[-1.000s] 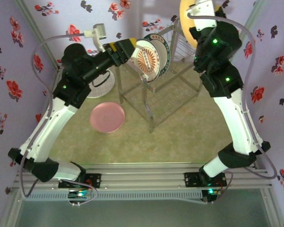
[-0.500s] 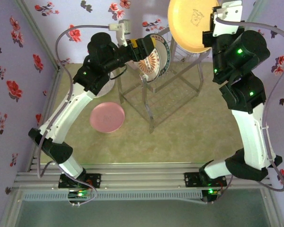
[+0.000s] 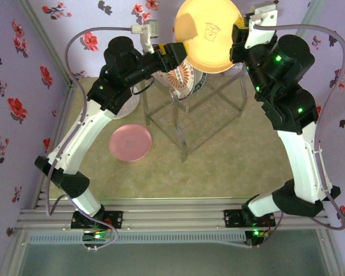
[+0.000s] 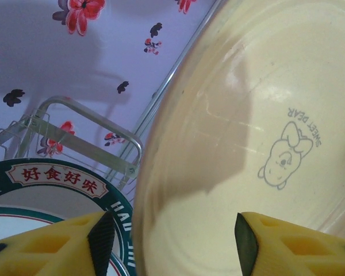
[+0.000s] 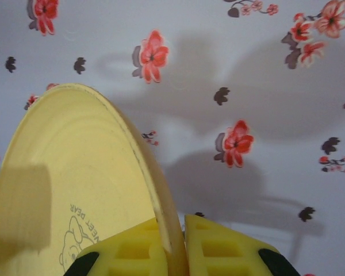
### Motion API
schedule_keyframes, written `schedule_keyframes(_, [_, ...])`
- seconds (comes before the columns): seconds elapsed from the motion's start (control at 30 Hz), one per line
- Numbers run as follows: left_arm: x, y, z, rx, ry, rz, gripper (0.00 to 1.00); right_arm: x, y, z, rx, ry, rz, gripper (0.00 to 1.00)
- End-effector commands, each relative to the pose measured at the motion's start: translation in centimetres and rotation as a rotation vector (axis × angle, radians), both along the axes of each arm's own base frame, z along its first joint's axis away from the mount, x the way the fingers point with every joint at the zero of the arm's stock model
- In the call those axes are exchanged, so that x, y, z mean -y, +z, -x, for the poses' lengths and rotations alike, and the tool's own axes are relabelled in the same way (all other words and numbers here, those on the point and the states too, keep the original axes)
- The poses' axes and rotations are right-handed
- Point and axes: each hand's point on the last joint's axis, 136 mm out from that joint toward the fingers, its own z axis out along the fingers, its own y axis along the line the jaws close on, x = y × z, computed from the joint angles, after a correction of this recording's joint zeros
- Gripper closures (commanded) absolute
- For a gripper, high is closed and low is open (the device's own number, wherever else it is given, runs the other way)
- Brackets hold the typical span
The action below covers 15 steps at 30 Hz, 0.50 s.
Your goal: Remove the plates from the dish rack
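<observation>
so the right gripper (image 5: 175,233) is clamped on the rim of the yellow plate (image 3: 210,34), holding it above the dish rack (image 3: 181,138), left gripper (image 4: 172,236) spread wide open by the plate's far edge, sunburst plate (image 3: 183,77) upright in the rack, pink plate (image 3: 130,142) flat on the bench (image 3: 230,167)

Blocked over the rack (image 3: 181,138) by the yellow plate (image 3: 210,34), pinched at the rim in the right gripper (image 3: 238,40), with the left gripper (image 3: 178,54) spread at its other side. Hemmed below by the sunburst plate (image 3: 184,77) standing in the rack. Free over the mat (image 3: 230,167) before the rack, bar the pink plate (image 3: 130,142) lying left.
</observation>
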Motion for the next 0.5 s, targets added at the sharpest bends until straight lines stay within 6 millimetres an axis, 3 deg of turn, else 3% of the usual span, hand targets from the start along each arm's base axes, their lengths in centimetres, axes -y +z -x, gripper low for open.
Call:
schedule_keyframes(0.0, [0.4, -0.2, -0.3, -0.005, 0.004, -0.019, 0.46, -0.1, 1.6, 0.7, 0.032, 0.056, -0.082, 1.0])
schedule_keyframes(0.1, [0.5, -0.2, -0.4, -0.014, 0.004, -0.014, 0.58, -0.2, 1.5, 0.7, 0.024, 0.068, -0.093, 1.0])
schedule_keyframes(0.3, [0.3, -0.1, -0.3, -0.025, 0.005, -0.006, 0.94, -0.5, 1.0, 0.4, 0.003, 0.085, -0.1, 1.0])
schedule_keyframes(0.37, [0.3, 0.0, -0.1, -0.029, 0.004, -0.002, 0.99, -0.7, 0.8, 0.3, -0.005, 0.094, -0.099, 1.0])
schedule_keyframes(0.47, [-0.1, 0.4, 0.1, -0.035, 0.005, 0.01, 1.0, -1.1, 0.6, 0.3, -0.015, 0.115, -0.099, 1.0])
